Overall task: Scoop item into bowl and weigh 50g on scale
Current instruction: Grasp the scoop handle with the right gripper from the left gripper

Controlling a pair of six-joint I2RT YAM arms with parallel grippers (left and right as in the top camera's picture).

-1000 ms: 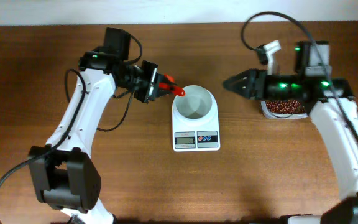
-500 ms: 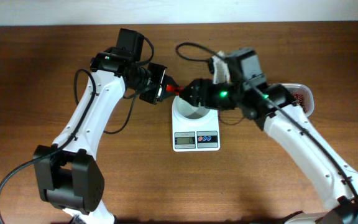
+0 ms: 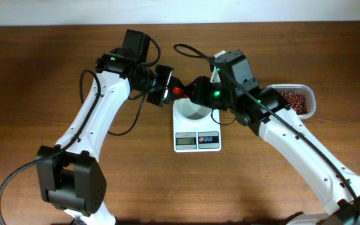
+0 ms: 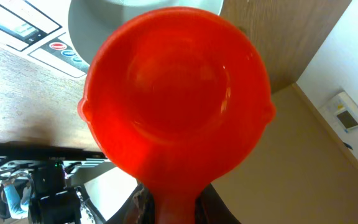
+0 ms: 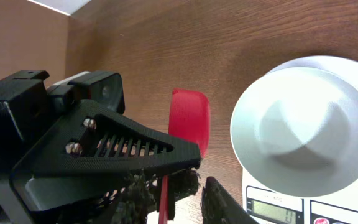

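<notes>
Scoop [image 4: 178, 93] clamped in left gripper [image 3: 167, 91], just beside bowl [image 3: 191, 112] on scale [image 3: 197, 141], mid-desk. Right gripper [image 3: 192, 87] at the scoop, partly open, can't tell if closing. Beans [image 3: 295, 99] in tub [image 3: 310, 104] near right edge.

Lab-type indoor test room, indicated by bare wooden surface [image 3: 30, 75], plain beige wall [image 4: 284, 162], wall-mounted control panel [image 4: 345, 112].
</notes>
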